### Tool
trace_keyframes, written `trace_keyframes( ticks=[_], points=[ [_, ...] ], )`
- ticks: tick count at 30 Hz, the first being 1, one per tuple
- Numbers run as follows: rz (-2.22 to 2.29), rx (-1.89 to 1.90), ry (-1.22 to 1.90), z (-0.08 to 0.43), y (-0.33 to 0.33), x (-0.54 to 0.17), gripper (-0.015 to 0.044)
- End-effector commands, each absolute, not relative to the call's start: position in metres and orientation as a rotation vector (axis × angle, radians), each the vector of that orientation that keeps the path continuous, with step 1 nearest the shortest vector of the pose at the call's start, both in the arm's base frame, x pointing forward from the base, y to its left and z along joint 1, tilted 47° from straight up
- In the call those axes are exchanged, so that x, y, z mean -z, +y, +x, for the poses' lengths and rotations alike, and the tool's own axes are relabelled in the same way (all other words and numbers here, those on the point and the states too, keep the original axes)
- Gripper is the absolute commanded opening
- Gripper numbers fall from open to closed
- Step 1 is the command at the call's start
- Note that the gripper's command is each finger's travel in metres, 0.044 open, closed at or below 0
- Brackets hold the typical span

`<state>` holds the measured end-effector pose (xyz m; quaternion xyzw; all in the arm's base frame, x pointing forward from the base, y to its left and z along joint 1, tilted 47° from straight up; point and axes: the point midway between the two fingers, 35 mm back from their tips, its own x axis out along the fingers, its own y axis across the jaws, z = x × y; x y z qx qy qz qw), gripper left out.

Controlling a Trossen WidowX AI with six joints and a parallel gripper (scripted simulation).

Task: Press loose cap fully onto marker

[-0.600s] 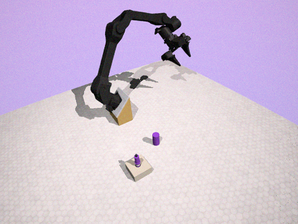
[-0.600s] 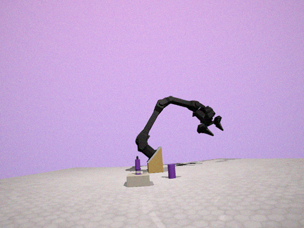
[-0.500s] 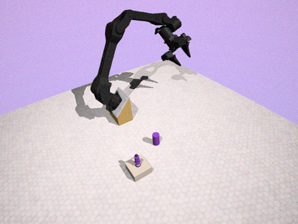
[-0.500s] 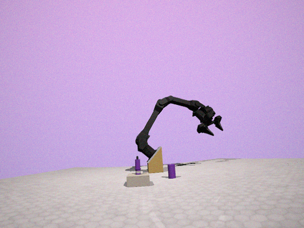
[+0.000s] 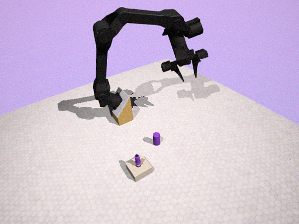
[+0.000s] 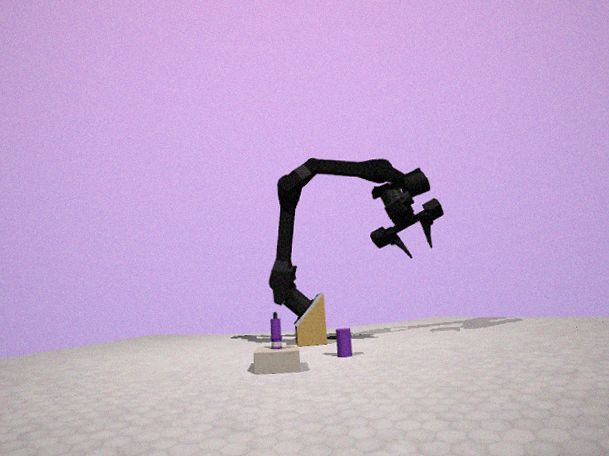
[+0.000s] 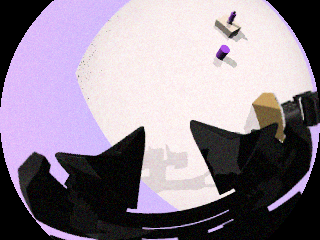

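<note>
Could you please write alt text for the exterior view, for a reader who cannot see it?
A black arm arches high above a pale table, its open end effector empty and far from the work. Below, a purple marker stands uncapped in a beige block, with its purple cap upright on the table beside it.

A bare robot test bench rather than any lived-in room: a pale desk (image 5: 219,176) patterned in small hexagons stretches to its edges under a flat, featureless lilac backdrop (image 6: 143,111). A black jointed arm (image 5: 103,54) rises from an ochre wedge-shaped base (image 5: 123,111) bolted at the far side.
</note>
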<state>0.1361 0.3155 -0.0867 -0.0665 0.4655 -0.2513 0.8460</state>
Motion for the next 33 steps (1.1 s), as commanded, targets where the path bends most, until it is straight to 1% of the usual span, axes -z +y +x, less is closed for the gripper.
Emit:
trace_keyframes(
  ticks=[1, 7, 10, 12, 17, 21, 33],
  points=[
    [-0.033, 0.709, 0.950, 0.181, 0.270, 0.057, 0.0243],
    [0.135, 0.976, 0.887, 0.230, 0.189, 0.016, 0.0243],
    [0.217, 1.113, 0.845, 0.242, 0.143, -0.003, 0.0243],
    [0.246, 1.164, 0.828, 0.245, 0.126, -0.010, 0.0243],
    [0.249, 1.169, 0.827, 0.237, 0.126, -0.007, 0.0243],
    [0.248, 1.169, 0.825, 0.242, 0.103, 0.015, 0.0243],
    [0.248, 1.169, 0.824, 0.246, 0.089, 0.026, 0.0243]
  ],
)
